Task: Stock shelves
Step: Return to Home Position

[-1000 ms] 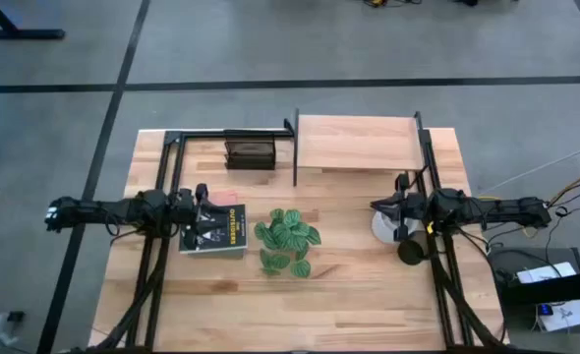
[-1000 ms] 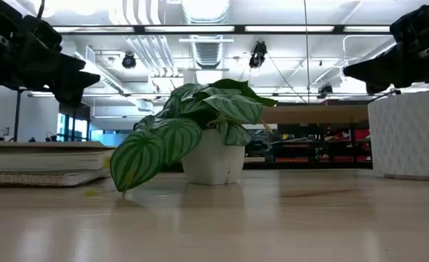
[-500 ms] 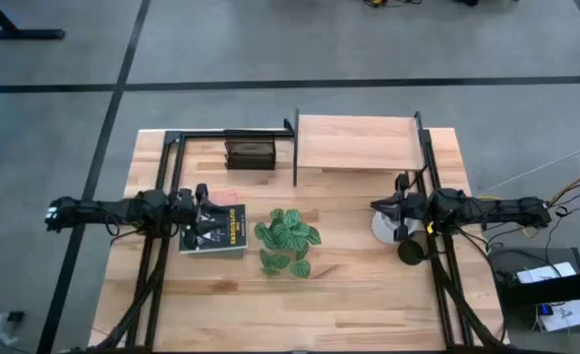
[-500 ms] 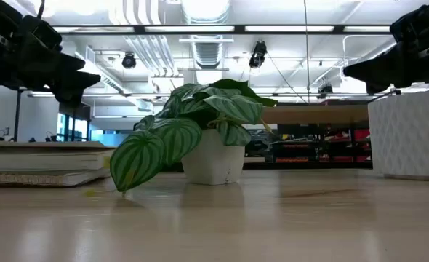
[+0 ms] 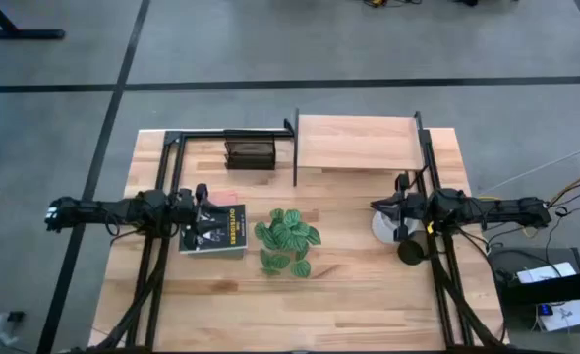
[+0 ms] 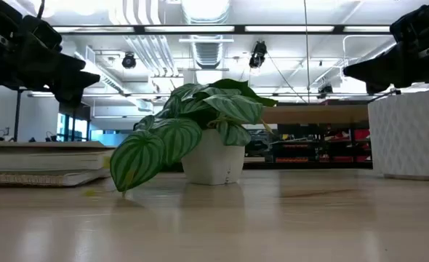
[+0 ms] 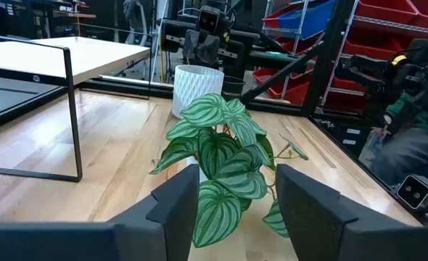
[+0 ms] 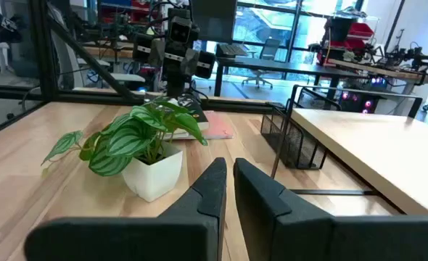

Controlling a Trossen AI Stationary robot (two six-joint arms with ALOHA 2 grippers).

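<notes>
The shelves point(image 5: 354, 143), a pale board on a thin black frame, stand at the table's far edge, right of centre. A potted plant with striped green leaves point(image 5: 287, 239) stands mid-table. A stack of books point(image 5: 216, 231) lies left of it. My left gripper point(image 5: 202, 208) hangs open above the books' left part, clear of them in the low view point(image 6: 73, 80). My right gripper point(image 5: 375, 206) is shut and hovers above a white ribbed vase point(image 5: 384, 228), pointing toward the plant.
A small dark slatted rack point(image 5: 249, 152) stands left of the shelves at the far edge. A dark cylinder point(image 5: 411, 250) stands just near of the white vase. Bare tabletop lies along the near edge in front of the plant.
</notes>
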